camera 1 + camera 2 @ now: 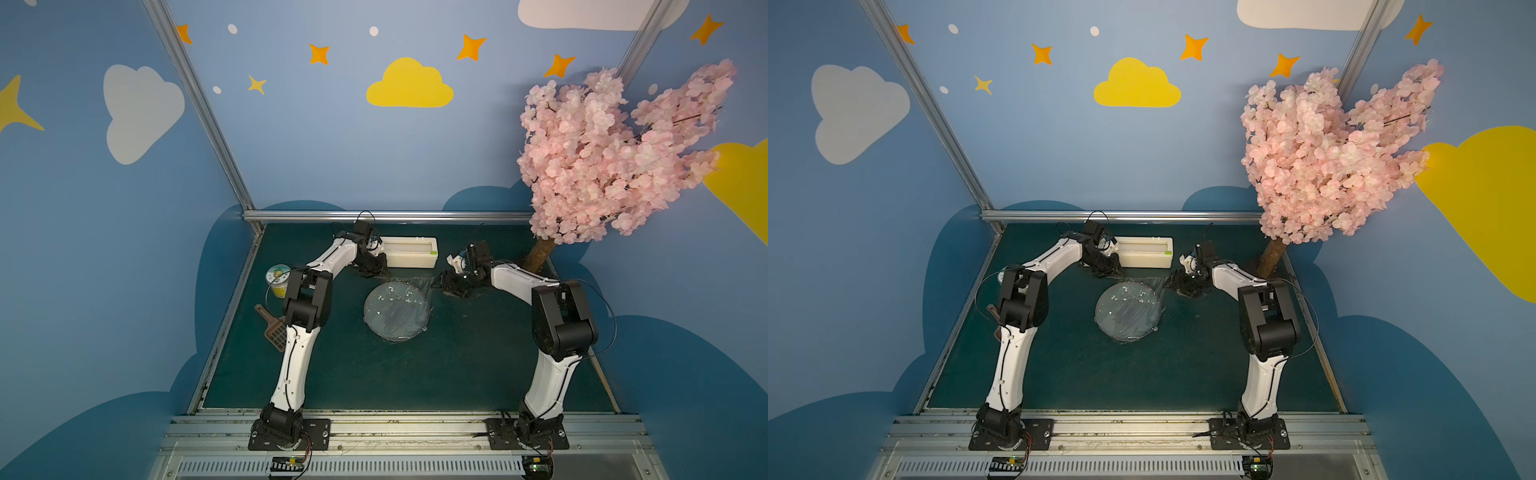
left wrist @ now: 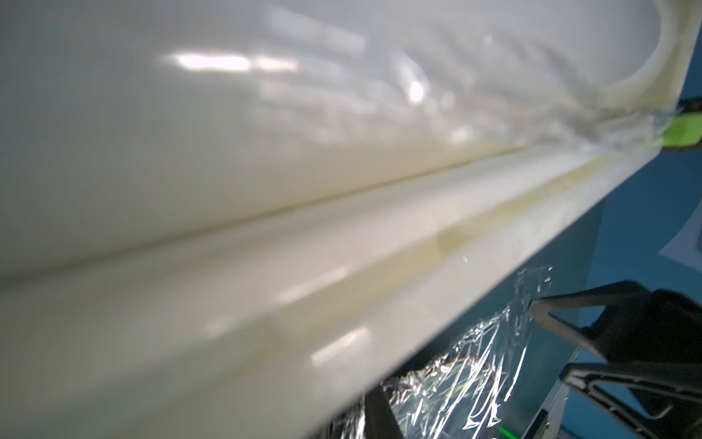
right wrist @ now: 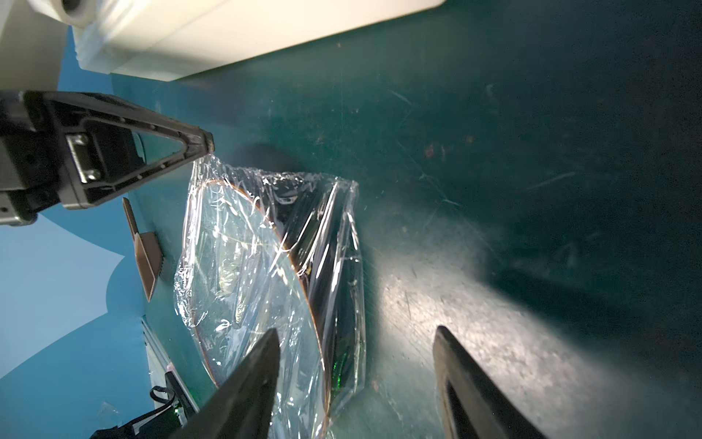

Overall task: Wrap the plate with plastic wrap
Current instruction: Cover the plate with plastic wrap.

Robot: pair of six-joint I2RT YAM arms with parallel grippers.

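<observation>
**Clerk:** Item one, the round grey-blue glazed plate with a white dot sprig. Location?

**Checker:** Flat on the dark green table mat, mid-table, just in front of the long cream dispenser box, between the two grippers.

**Clerk:** Item two, the thin transparent crinkled plastic wrap?

**Checker:** Draped over the plate's face. A spare flap lies on the mat past the rim on the right arm's side, untucked.

**Clerk:** Item three, the left gripper?

**Checker:** Narrow, closing on a far corner of the film, which peaks up to its tips. Likely purpose: anchoring the sheet so it cannot slide or bunch.

**Clerk:** Item four, the right gripper?

**Checker:** Jaws wide, holding nothing, low beside the loose flap. Likely purpose: placed to take that flap and fold it under the rim.

**Clerk:** Status?

**Checker:** Covered, not yet sealed.
</observation>
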